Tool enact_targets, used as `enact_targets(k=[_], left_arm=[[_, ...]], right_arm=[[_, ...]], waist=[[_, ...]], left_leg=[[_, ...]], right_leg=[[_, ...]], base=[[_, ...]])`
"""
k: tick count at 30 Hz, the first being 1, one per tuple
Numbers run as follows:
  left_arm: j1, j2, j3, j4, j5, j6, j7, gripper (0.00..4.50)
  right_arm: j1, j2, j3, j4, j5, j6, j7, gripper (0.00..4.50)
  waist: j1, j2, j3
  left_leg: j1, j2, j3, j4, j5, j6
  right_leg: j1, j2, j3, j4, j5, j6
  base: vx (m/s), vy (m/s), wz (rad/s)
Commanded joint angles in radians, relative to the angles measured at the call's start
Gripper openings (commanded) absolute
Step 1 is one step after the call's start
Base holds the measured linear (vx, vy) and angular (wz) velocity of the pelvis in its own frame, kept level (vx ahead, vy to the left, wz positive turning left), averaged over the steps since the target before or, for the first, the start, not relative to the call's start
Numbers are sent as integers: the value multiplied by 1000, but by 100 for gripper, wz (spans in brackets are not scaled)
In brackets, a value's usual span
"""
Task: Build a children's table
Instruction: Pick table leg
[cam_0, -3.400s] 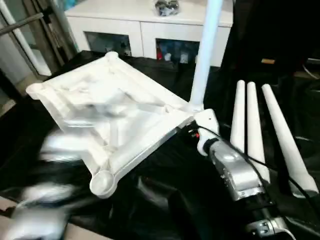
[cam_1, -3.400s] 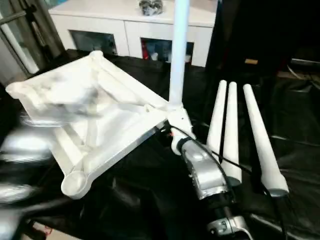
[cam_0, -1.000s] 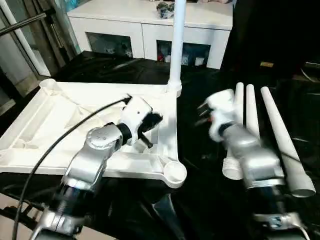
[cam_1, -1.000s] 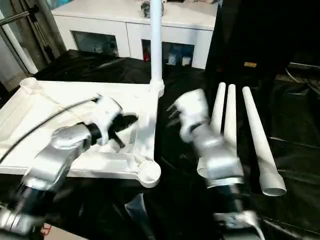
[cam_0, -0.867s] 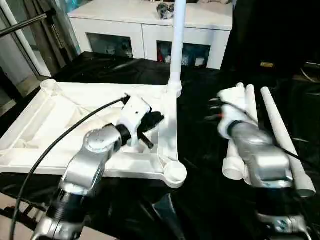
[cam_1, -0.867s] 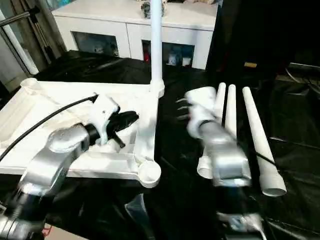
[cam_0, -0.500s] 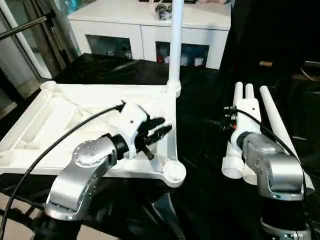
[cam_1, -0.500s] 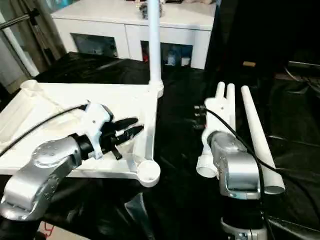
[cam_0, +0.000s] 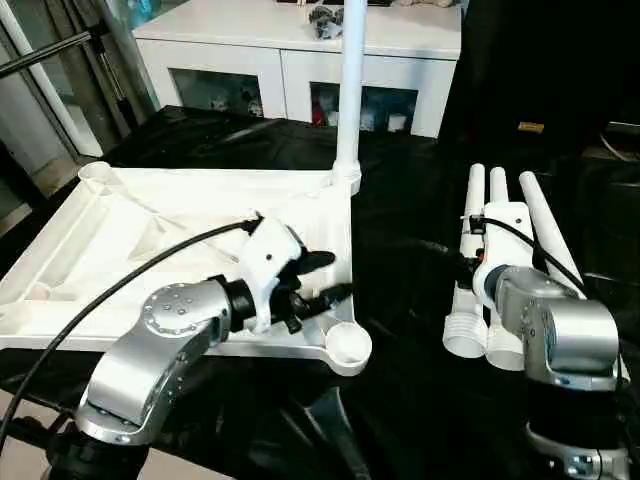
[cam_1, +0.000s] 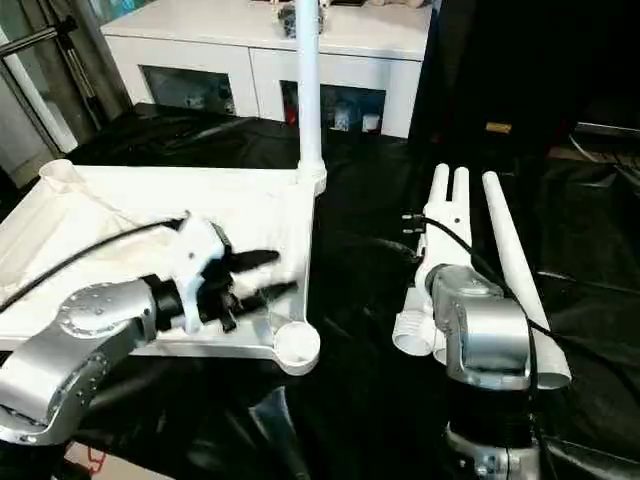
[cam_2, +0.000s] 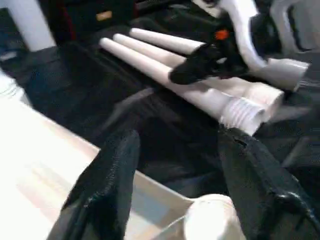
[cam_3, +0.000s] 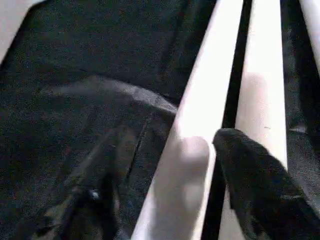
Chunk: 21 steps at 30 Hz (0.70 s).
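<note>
Near socket: the round corner socket (cam_0: 349, 346) of the tabletop (cam_0: 150, 240) sat empty at the near corner, just beside the left gripper.
Left gripper: the left gripper (cam_0: 322, 277) hovered over the tabletop's near right rim, fingers spread apart and holding nothing.
Right gripper: the right gripper (cam_3: 165, 175) was lowered over the loose legs, one finger on each side of the innermost leg (cam_0: 468, 262), jaws apart and not yet closed on it.
Loose legs: three legs (cam_1: 510, 270) lay side by side on the black cloth (cam_0: 400, 400), well apart from the tabletop, threaded ends toward the robot.
Tabletop: it lay underside up, ribs showing, flat on the cloth.
Fitted leg: one leg (cam_0: 349, 90) stood upright in the far right socket.
Cabinet: a white cabinet (cam_0: 290, 60) stood behind.
Handling: the legs looked light, stiff and smooth, so likely slippery and prone to rolling; a grip near mid-length seemed best. The tabletop looked rigid but light enough to shift if pushed.
</note>
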Motion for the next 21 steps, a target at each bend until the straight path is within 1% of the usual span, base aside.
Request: enact_targets(k=[1,2,3,4,5,6,7,8,9,10,11,12,13,14,15,16,17,18,20,21], left_arm=[[-14,12,-4,-16,-2,4,-2,314],[-14,14,-5,-17,0,2,-1,324],[-15,18,-9,-17,2,4,0,332],[-12,26,-16,-17,9,-1,-1,348],[-12,26,-16,-17,9,-1,-1,348],[-12,26,-16,-17,9,0,-1,359],[-9,43,-27,-20,14,5,-8,359],[-9,43,-27,-20,14,5,-8,359],[-9,54,-31,-27,10,13,-14,359],[-9,56,-32,-28,9,14,-15,359],[-9,57,-33,-30,9,15,-16,359],[-9,60,-34,-35,5,18,-21,359],[-8,62,-35,-38,3,20,-24,359],[-8,62,-35,-38,3,20,-24,359],[-11,63,-36,-40,4,17,-23,359],[-13,62,-35,-38,4,16,-23,359],[-14,62,-35,-38,5,15,-22,359],[-17,61,-35,-37,4,14,-20,359],[-20,62,-37,-34,3,10,-19,359],[-26,64,-41,-30,4,0,-19,359]], right_arm=[[-11,-4,-4,9,7,13,4,323],[-16,-7,-4,16,6,15,5,331],[-22,-13,-1,28,2,19,2,336],[-30,-20,6,43,0,36,2,354],[-30,-20,6,43,0,36,2,354],[-30,-20,6,43,0,36,2,360],[-44,-24,14,71,3,72,2,360],[-44,-24,14,71,3,72,2,360],[-51,-22,14,85,11,102,4,360],[-52,-21,13,86,12,106,4,360],[-53,-20,12,87,14,112,4,360],[-56,-10,-1,93,25,131,9,360],[-59,-3,-11,98,33,144,13,360],[-59,-3,-11,98,33,144,13,360],[-67,16,-34,107,58,167,27,360],[-69,20,-40,113,64,174,31,360],[-71,23,-44,117,67,178,33,360],[-75,27,-51,125,73,186,36,360],[-79,27,-58,141,80,194,42,360],[-84,22,-59,162,85,202,48,360]], waist=[[0,-11,-64],[0,-12,-64],[-1,-21,-64],[1,-18,-64],[1,-18,-63],[1,-17,-64],[1,-18,-64],[0,-18,-63],[0,-17,-63],[0,-18,-63],[1,-17,-64],[1,-24,-64],[3,-21,-65],[3,-20,-65],[3,-20,-65],[3,-20,-65],[3,-24,-67],[3,-22,-66],[4,-24,-67],[5,-30,-66]], left_leg=[[7,4,-1,-70,-184,-38],[7,4,-1,-70,-181,-37],[7,3,1,-69,-178,-35],[6,3,-1,-70,-176,-35],[7,4,-1,-70,-177,-34],[8,4,0,-69,-178,-35],[9,4,0,-69,-177,-36],[7,3,-1,-70,-181,-37],[9,3,0,-69,-183,-38],[10,3,0,-68,-182,-38],[8,3,0,-69,-178,-38],[9,3,1,-69,-175,-37],[8,4,0,-69,-170,-36],[9,4,0,-69,-169,-38],[8,5,-1,-69,-168,-39],[8,5,0,-69,-169,-38],[7,4,-1,-68,-162,-38],[8,5,0,-68,-157,-39],[9,4,0,-68,-157,-39],[8,5,1,-68,-152,-39]], right_leg=[[49,-35,47,-80,-298,-96],[50,-35,47,-79,-297,-96],[50,-34,47,-81,-301,-94],[51,-36,47,-78,-305,-96],[50,-35,47,-78,-311,-94],[49,-35,47,-80,-314,-92],[49,-34,47,-79,-314,-90],[50,-34,46,-78,-321,-92],[48,-35,47,-81,-325,-89],[48,-34,47,-80,-325,-89],[50,-34,48,-78,-319,-90],[50,-34,48,-79,-317,-90],[50,-35,48,-77,-313,-93],[49,-35,47,-77,-309,-94],[50,-35,48,-76,-301,-96],[50,-35,48,-75,-300,-97],[52,-36,48,-73,-294,-100],[50,-35,48,-73,-287,-102],[51,-36,49,-73,-289,-104],[52,-36,49,-72,-292,-105]], base=[[0,0,0],[0,0,0],[0,0,0],[0,0,0],[0,0,0],[0,0,0],[0,0,0],[0,0,0],[0,0,0],[0,0,0],[0,0,0],[0,0,0],[0,0,0],[0,0,0],[0,0,0],[0,0,0],[0,0,0],[0,0,0],[0,0,0],[0,0,0]])
